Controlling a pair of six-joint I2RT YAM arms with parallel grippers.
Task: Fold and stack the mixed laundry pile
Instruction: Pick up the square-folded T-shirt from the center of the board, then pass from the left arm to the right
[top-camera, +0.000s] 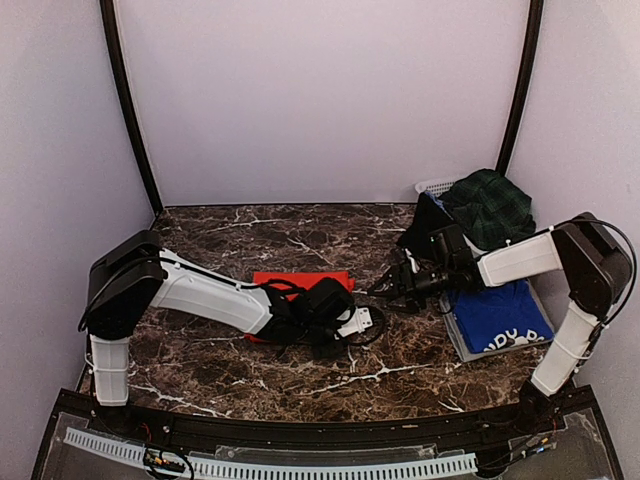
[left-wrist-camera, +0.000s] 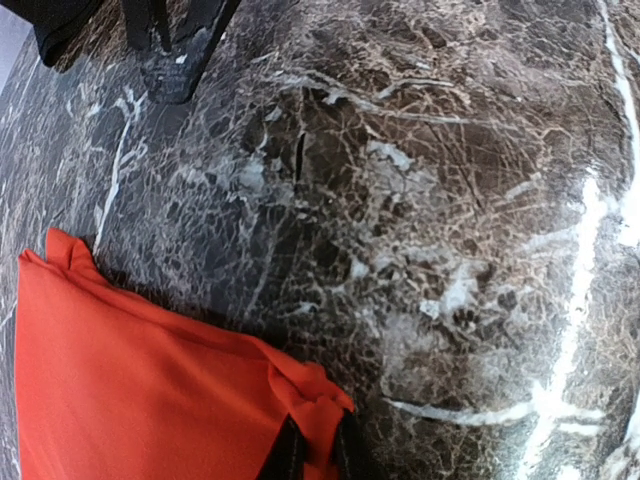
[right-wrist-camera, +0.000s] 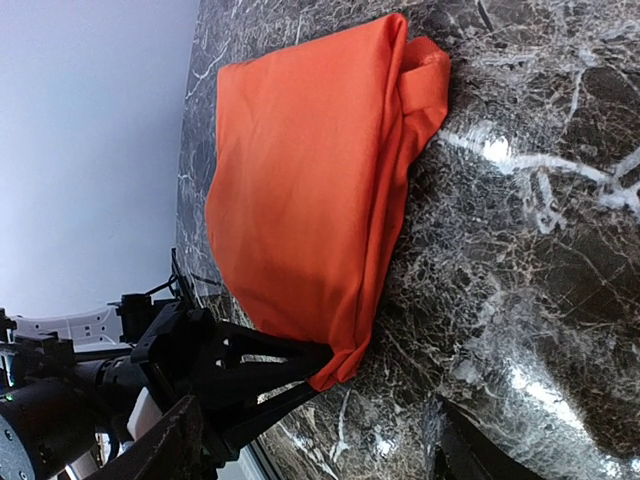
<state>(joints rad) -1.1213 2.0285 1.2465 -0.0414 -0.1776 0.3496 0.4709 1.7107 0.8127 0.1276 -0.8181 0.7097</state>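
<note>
Marble tabletop (right-wrist-camera: 550, 300); right wrist view shows left fingers (right-wrist-camera: 270, 355) apparently pinching red-orange T-shirt (right-wrist-camera: 300, 170) corner, right fingers (right-wrist-camera: 165, 445) spread.

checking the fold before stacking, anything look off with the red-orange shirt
The red-orange T-shirt isn't folded square: a layer bulges out at one corner, and the corner nipped in the left tool is bunched.

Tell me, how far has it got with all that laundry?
Done: one blue T-shirt lies folded on the grey tray. In hand: the red shirt sits folded on the table, with the left fingers pinching one corner; the right fingers are open and hold nothing. Left to do: the green tartan skirt and a black garment are heaped by the basket, unfolded.
</note>
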